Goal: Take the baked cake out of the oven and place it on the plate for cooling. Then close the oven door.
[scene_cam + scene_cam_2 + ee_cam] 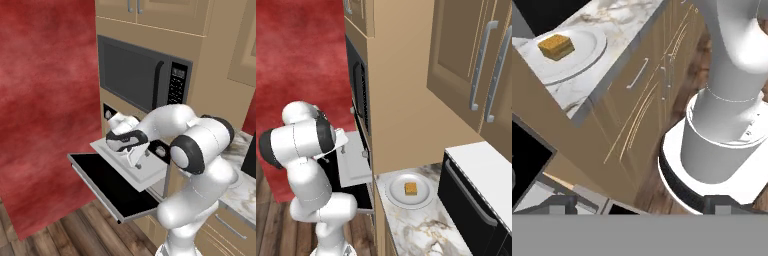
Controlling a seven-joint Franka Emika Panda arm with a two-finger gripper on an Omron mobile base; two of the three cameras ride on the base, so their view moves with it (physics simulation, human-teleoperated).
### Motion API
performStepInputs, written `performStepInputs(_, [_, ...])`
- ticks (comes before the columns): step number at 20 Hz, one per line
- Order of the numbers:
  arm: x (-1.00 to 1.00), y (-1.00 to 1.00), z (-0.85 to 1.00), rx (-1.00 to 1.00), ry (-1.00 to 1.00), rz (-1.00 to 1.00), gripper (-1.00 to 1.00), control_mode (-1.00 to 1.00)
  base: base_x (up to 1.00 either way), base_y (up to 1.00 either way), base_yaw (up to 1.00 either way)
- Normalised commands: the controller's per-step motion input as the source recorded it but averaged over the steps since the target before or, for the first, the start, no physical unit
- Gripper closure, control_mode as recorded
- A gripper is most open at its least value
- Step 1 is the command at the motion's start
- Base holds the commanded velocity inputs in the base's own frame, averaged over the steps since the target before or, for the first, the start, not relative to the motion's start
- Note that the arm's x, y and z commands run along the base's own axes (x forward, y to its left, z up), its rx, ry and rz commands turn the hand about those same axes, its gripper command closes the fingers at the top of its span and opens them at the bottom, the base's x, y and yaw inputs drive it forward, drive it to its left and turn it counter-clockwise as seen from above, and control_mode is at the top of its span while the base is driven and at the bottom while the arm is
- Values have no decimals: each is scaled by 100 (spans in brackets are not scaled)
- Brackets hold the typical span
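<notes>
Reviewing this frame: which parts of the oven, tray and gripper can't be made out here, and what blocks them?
- Oven cavity: left base view, hidden behind the arm and the pulled-out tray.
- Oven door handle: visible in the left base view; the robot's body covers the door in the right base view.
- Gripper fingertips: small and partly masked by the hand in the left base view.
- Plate with cake: near rim cut by the cabinet edge in the hand view.

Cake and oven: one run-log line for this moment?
cake: on plate | oven door: open | tool: open, above tray
</notes>
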Motion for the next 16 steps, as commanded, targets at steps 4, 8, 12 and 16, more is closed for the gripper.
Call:
performStepInputs(4, [56,1,-52,-2,5,27,-100,-100,0,0,0])
performStepInputs(8, [36,0,-69,0,2,28,-100,-100,0,0,0])
performStepInputs(12, [13,0,-47,2,-5,19,-100,-100,0,0,0])
performStepInputs(16, [47,0,-45,12,0,8,-100,-100,0,0,0])
